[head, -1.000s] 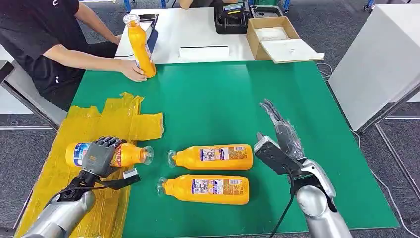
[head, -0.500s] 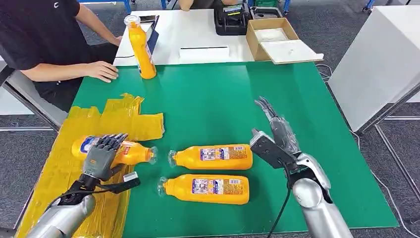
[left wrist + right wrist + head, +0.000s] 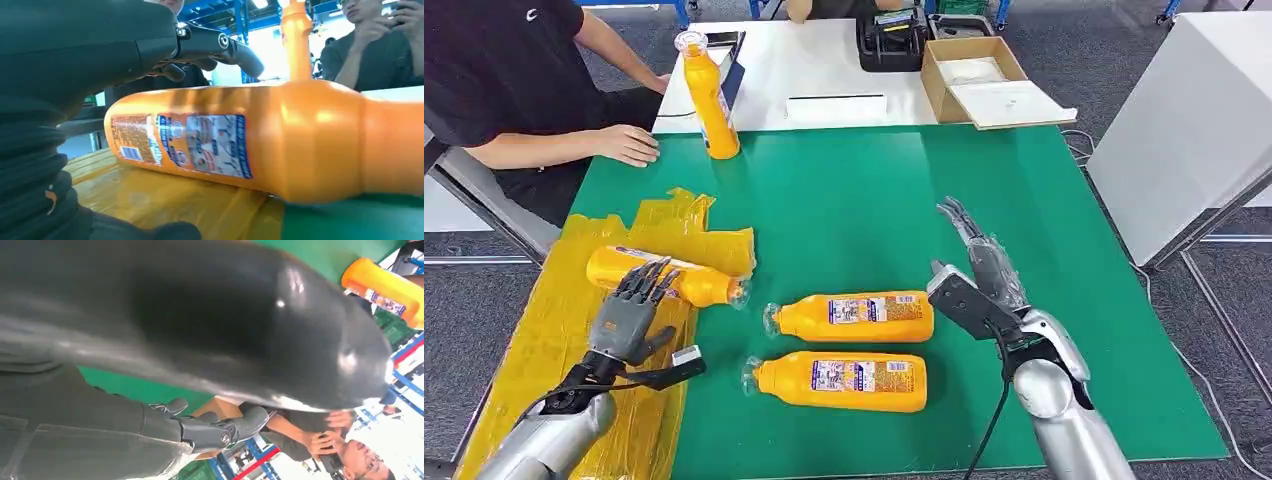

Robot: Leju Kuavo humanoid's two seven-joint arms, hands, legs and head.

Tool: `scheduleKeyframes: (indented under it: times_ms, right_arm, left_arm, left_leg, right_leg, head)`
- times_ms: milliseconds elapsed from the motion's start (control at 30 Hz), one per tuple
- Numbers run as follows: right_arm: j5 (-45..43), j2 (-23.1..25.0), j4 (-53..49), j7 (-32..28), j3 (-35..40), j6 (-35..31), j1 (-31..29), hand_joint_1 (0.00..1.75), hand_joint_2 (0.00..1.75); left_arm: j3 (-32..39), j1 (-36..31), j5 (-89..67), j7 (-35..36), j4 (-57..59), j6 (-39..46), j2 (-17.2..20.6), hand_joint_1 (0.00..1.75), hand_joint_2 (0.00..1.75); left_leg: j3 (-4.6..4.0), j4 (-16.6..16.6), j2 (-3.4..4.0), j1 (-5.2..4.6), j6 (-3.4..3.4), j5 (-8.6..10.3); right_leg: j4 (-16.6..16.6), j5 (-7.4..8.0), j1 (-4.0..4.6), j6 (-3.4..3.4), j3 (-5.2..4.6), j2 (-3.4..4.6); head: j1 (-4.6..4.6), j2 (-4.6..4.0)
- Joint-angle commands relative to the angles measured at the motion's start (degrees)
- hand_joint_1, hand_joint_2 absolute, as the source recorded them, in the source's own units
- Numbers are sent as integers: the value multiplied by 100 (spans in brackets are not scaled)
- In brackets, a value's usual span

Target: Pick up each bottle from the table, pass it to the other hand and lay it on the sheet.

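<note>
- Four orange bottles are counted: one lying bottle [image 3: 664, 276] is laid on the yellow sheet [image 3: 544, 340], its neck reaching over the sheet's edge onto the green table [image 3: 874, 200]; two more, the upper bottle [image 3: 852, 316] and the lower bottle [image 3: 839, 381], lie on the green beside the right hand
- Left hand [image 3: 629, 315] is released, fingers spread just over the lying bottle, nothing grasped
- Right hand [image 3: 979, 280] is open, fingers extended, empty, just beside the upper bottle
- Risk judged: the round lying bottle could be rolled off the sheet if brushed by the left fingers on withdrawal
- Risk judged: the two bottles lie close, so one could be knocked while the other is picked
- An upright bottle [image 3: 707, 95] stands at the far edge, near a person's hand [image 3: 629, 143]
- A cardboard box [image 3: 984, 78] sits beyond, well apart
</note>
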Motion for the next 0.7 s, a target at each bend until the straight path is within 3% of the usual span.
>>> scheduleKeyframes:
  times_ms: [33,400,433,467,500,567,600,633,700]
  right_arm:
    - [-313,-230,799,-116,614,2,-665,0,0]
    - [-509,-177,1025,-99,921,-108,-854,0,0]
    - [931,125,23,352,1000,-266,237,0,175]
    - [2029,454,-802,763,1432,-582,1421,0,175]
    - [2237,441,-924,1017,1832,-909,1711,0,175]
    - [2255,367,-905,1367,2328,-1109,1716,0,175]
    - [2201,341,-875,1422,2368,-1130,1628,0,175]
    - [2122,325,-858,1429,2302,-1101,1539,0,175]
    - [2026,300,-841,1378,2206,-1019,1445,0,175]
  left_arm:
    - [-317,498,345,31,301,29,119,0,0]
    - [8,612,897,-184,-72,11,262,0,0]
    - [1448,1388,2337,-1624,-1512,-1215,-180,0,0]
    - [1947,672,5217,-1689,-4246,-1514,8,0,0]
    - [1978,428,6073,-1021,-4623,-1648,81,0,0]
    - [2082,354,5861,-627,-4835,-1796,-43,0,0]
    - [2085,391,5829,-703,-4752,-1822,-79,0,0]
    - [2101,468,5852,-887,-4658,-1803,-121,0,0]
    - [2118,530,5903,-1108,-4516,-1788,-156,0,0]
  left_leg:
    - [35,-7,33,-7,-12,-12]
    - [31,-1,24,-4,-14,-15]
    - [22,-1,18,-4,-12,-11]
    - [29,0,17,-6,-15,-14]
    - [-13,7,-87,32,-20,-1]
    - [-25,24,-81,29,-19,6]
    - [-19,45,-126,40,-24,-3]
    - [-21,13,-110,39,-33,-10]
    - [-15,18,-36,24,-41,-32]
  right_leg:
    - [-9,-3,-5,2,26,15]
    - [-4,-9,-2,0,24,4]
    - [-4,-7,-2,1,17,2]
    - [-2,-11,-4,1,23,-3]
    - [-14,-23,34,-8,26,-103]
    - [-4,-17,31,-8,-24,-93]
    - [11,-54,42,-11,-22,-145]
    - [-6,-50,38,-13,-40,-115]
    - [10,-44,27,-12,-11,-51]
  head:
    - [2,0]
    - [2,0]
    - [2,0]
    - [4,0]
    - [2,0]
    - [-28,0]
    - [16,0]
    - [63,0]
    - [68,0]
